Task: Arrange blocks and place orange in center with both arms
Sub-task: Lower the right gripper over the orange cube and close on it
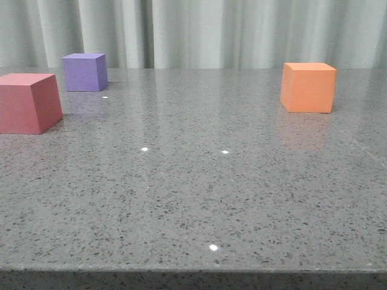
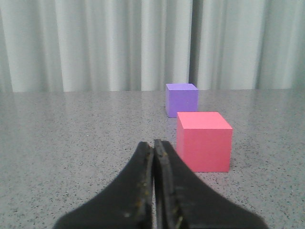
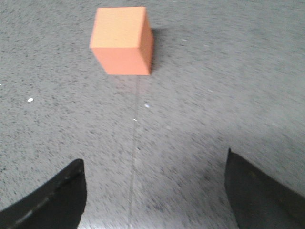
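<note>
Starting with the front view, the orange cube [image 1: 308, 87] is seen at 2 o'clock, the red-pink cube [image 1: 27, 103] and purple cube [image 1: 85, 72] at 10; the centre [image 1: 199, 139] lies bare. In the left wrist view, the left gripper [image 2: 154, 152] is clenched, empty. In the right wrist view, the right gripper [image 3: 155, 191] is spread wide, the orange cube at 12; reaching seems in hand, and closing in on it is called for.

Front view low; wrist views well above tabletop [image 1: 199, 199].

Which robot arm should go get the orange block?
The right arm, probably. Its right gripper is open with the orange block straight ahead. The left gripper is shut, facing the red-pink block and purple block.
</note>
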You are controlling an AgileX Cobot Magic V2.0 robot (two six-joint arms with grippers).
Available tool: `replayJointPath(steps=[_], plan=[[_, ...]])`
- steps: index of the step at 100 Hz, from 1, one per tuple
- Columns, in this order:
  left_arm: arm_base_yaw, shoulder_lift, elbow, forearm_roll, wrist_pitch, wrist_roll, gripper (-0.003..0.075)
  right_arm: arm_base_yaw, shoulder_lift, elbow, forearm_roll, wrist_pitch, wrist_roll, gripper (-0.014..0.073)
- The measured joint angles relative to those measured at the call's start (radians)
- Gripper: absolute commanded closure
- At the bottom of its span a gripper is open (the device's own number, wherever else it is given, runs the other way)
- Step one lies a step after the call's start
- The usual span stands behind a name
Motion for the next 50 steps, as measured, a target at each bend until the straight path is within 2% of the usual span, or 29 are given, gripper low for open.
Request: replayJointPath(steps=[23, 50], plan=[[0.0, 0.0, 0.0, 0.0, 0.0, 0.0, 0.0741, 0.079, 0.279, -0.166, -0.014, -0.023, 0.0, 0.0001], [0.0, 0.0, 0.0, 0.0, 0.0, 0.0, 0.0741, 0.089, 0.517, -0.361, -0.039, -0.031, 0.0, 0.0001]])
